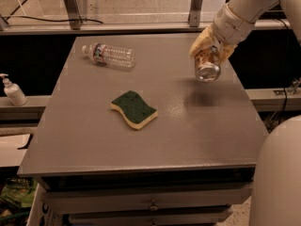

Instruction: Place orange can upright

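Note:
The orange can (207, 66) hangs in the air above the right side of the grey table (155, 126). It is tilted, with its silver end facing down and toward the camera. My gripper (209, 49) comes in from the upper right on the white arm and is shut on the can's upper part. Its yellowish fingers (198, 43) wrap the can's sides. The can casts a shadow on the tabletop below it and touches nothing else.
A clear plastic water bottle (109, 55) lies on its side at the table's back left. A green and yellow sponge (134, 108) lies near the middle. A white pump bottle (12, 91) stands on a ledge at the left. The robot's white body (277, 178) fills the lower right.

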Available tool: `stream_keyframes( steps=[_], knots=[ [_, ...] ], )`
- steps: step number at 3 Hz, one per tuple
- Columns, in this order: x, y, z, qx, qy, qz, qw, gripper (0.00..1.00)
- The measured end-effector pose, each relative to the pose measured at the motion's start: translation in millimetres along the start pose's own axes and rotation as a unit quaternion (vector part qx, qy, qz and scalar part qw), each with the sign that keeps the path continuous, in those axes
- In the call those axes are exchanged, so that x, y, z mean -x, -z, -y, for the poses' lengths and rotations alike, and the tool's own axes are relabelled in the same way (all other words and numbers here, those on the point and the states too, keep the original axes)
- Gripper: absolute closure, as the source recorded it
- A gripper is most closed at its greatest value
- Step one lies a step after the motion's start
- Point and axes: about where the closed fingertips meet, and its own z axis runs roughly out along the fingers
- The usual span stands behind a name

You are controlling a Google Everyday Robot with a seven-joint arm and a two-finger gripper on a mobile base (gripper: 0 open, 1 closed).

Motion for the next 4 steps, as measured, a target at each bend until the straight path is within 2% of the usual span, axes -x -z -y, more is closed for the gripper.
stream_keyframes(
  steps=[1,2,4],
  knots=[
    [10,5,-3,-0.008,0.070,-0.006,0.9975,1.00],
    [26,6,-11,0.005,0.139,0.010,0.9903,1.00],
    [17,-1,-2,0.002,0.166,0.001,0.9861,1.00]
  ],
)
